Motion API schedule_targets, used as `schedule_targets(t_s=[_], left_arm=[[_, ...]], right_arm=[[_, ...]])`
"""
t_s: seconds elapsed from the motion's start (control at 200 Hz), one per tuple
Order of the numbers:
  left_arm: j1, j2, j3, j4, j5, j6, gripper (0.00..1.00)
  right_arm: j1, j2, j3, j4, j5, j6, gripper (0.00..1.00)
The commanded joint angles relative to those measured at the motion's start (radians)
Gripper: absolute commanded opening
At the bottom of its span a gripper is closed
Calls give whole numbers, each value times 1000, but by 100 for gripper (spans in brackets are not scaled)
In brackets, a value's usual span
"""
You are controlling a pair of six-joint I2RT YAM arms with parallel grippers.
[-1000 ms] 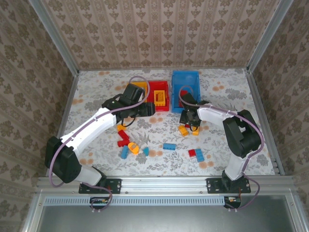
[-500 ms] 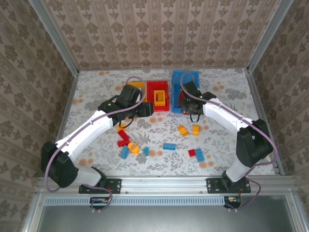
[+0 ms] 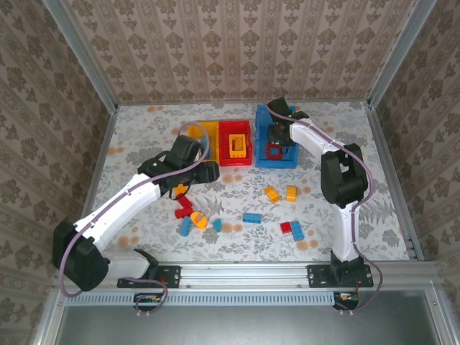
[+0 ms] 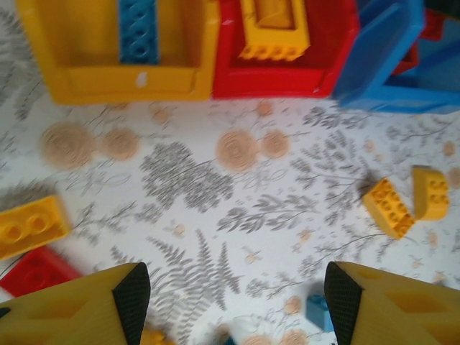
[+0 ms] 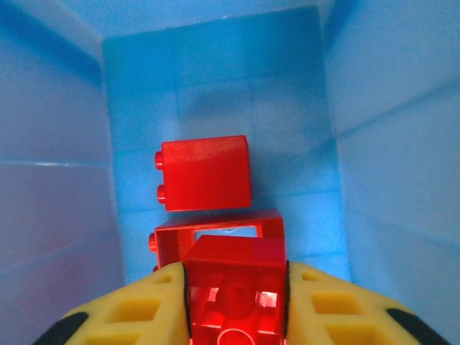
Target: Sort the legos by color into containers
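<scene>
Here the blue bin [image 5: 215, 86] held the right gripper [image 5: 236, 302], closed narrow on a red brick [image 5: 233, 262] just above a red frame [image 5: 215, 228] and a red block [image 5: 206, 172] on the bin's floor. Left of that bin the left gripper [image 4: 230, 295] hung wide and empty. Released there, the brick could, I judged, strike the frame and bounce; red in blue also looked mismatched.

Top view looks down over the whole table [image 3: 144, 136]; left wrist, lower, shares the red bin [image 4: 280, 79]; right wrist sits close inside the blue bin [image 5: 215, 93].
</scene>
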Motion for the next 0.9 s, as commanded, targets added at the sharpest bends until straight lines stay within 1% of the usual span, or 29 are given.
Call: schedule_targets(t_s=[0.0,0.135,0.235,0.35,0.415,0.48,0.495,0.53,0.585,0.64,0.685,0.75,0.825,0.895], left_arm=[[29,-38,-50,-70,-18,-30,70],[72,-52,-93,-88,-2,-29,70],[86,-51,-100,-90,6,-12,71],[91,-26,-83,-119,-15,11,71],[120,-3,-75,-150,-42,22,73],[174,34,-80,-165,-26,27,76],[208,41,-82,-163,-20,30,76],[244,71,-83,-156,4,45,77],[276,124,-71,-153,17,75,80],[299,188,-47,-158,25,112,82],[312,239,-30,-151,40,140,83],[330,304,-9,-147,55,171,84],[349,369,5,-133,61,195,85],[359,400,9,-99,66,209,86]], right_arm=[[9,-12,58,-33,-34,-34,41],[14,-51,50,-33,-36,-45,49],[21,-98,46,-37,-34,-54,56],[34,-182,23,-36,-26,-70,57],[55,-256,-29,-10,-37,-99,58],[93,-352,-138,64,-103,-140,59],[107,-374,-164,85,-123,-152,60],[136,-427,-233,139,-190,-182,62],[190,-498,-337,210,-312,-223,67],[247,-549,-414,250,-393,-230,72],[283,-578,-469,274,-455,-213,74],[329,-602,-524,291,-498,-175,75],[376,-624,-562,290,-503,-158,75],[406,-642,-584,290,-507,-149,75]])
